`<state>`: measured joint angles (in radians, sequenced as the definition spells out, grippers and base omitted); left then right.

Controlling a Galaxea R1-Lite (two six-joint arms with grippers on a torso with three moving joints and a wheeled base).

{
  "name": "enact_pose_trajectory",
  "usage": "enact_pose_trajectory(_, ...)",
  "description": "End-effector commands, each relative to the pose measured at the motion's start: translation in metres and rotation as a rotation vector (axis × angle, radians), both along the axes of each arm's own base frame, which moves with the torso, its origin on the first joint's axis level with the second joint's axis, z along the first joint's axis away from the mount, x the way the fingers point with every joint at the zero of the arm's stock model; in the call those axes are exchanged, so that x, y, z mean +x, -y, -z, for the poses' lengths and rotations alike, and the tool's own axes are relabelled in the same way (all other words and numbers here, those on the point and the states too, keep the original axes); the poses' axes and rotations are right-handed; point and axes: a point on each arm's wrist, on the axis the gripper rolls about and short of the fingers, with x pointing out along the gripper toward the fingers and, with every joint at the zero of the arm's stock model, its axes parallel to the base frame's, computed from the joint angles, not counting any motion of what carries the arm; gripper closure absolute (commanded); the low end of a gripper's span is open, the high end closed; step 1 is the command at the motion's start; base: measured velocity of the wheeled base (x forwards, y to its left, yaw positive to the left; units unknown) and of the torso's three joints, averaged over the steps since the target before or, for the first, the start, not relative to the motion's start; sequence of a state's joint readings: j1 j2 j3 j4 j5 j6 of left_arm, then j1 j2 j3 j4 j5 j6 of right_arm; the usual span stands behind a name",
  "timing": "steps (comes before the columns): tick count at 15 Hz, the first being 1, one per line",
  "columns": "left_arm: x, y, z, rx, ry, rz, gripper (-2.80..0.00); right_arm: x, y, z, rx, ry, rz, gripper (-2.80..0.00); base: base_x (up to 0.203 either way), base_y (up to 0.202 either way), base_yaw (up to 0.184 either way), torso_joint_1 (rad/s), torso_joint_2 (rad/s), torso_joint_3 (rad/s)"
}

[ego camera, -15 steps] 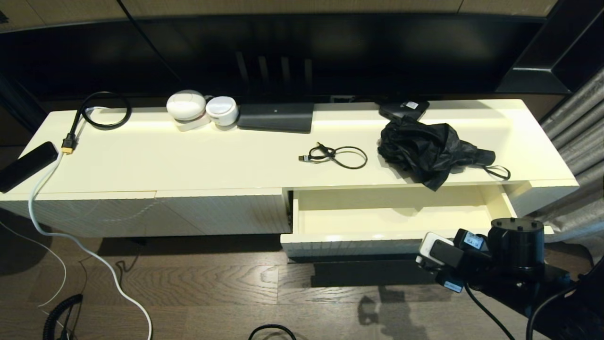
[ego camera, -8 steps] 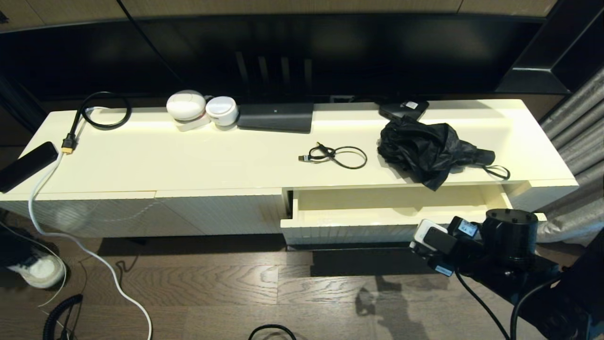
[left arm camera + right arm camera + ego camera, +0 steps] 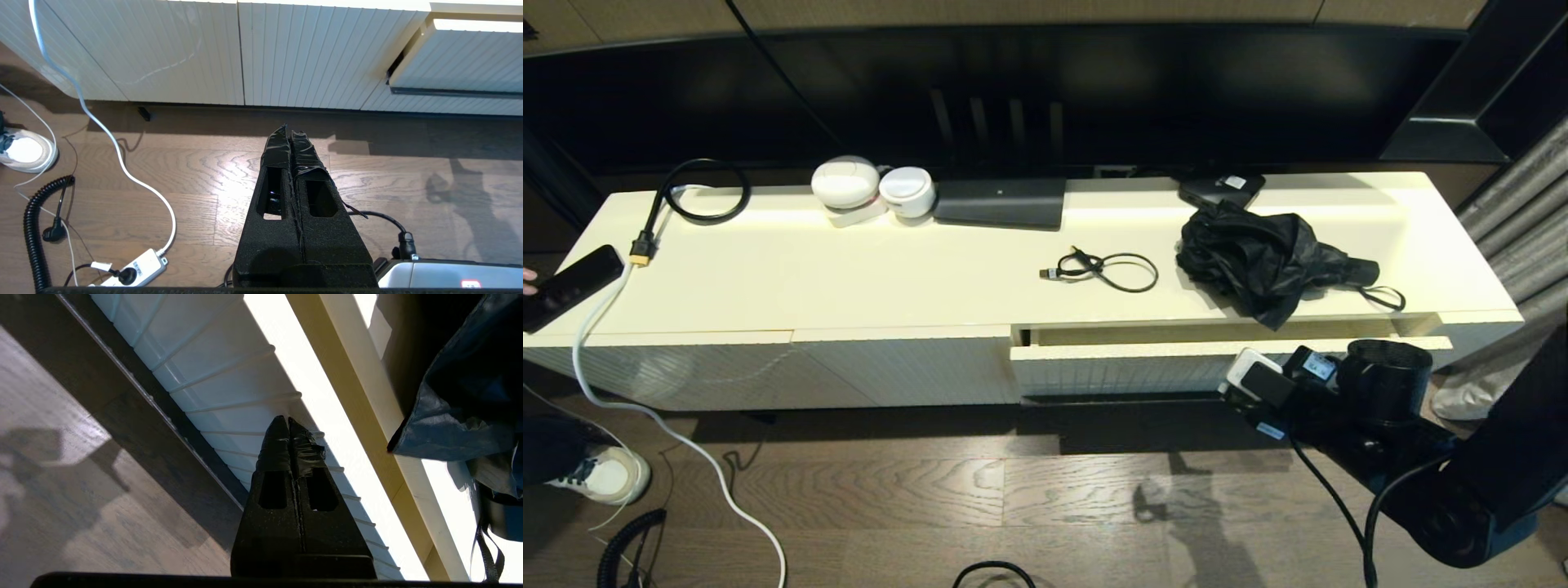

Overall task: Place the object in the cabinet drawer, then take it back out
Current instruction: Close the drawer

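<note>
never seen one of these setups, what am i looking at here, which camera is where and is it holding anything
This is a two-armed robot facing a long cream cabinet. The wide picture comes from a camera on its head, looking down. The other two come from cameras on its wrists, looking along each claw.

On the cabinet top lie a crumpled black folding umbrella, a small coiled black cable, a flat black box and two round white gadgets.

The right claw is shut, holds nothing, and its tips are at the ribbed front of the cream-white cabinet drawer, which stands open only a crack. The left claw is also shut and empty, parked over the wooden floor.
</note>
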<state>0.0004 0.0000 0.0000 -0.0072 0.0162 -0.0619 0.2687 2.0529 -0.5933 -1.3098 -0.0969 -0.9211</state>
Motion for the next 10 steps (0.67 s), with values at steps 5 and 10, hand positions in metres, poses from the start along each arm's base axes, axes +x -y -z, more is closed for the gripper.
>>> enact_pose_trajectory(5,0.0,0.0,0.0,-0.001,0.0,0.0,0.0,0.025,-0.001,0.012,-0.001,0.014,0.021,0.0,0.0,0.0,0.0,0.0,0.0,0.0)
enact_pose_trajectory(10,0.0,0.0,0.0,-0.001,0.0,-0.002,0.0,0.037,-0.001,0.01,0.006,0.043,0.047,0.0,0.0,0.0,0.0,0.0,0.0,0.0)
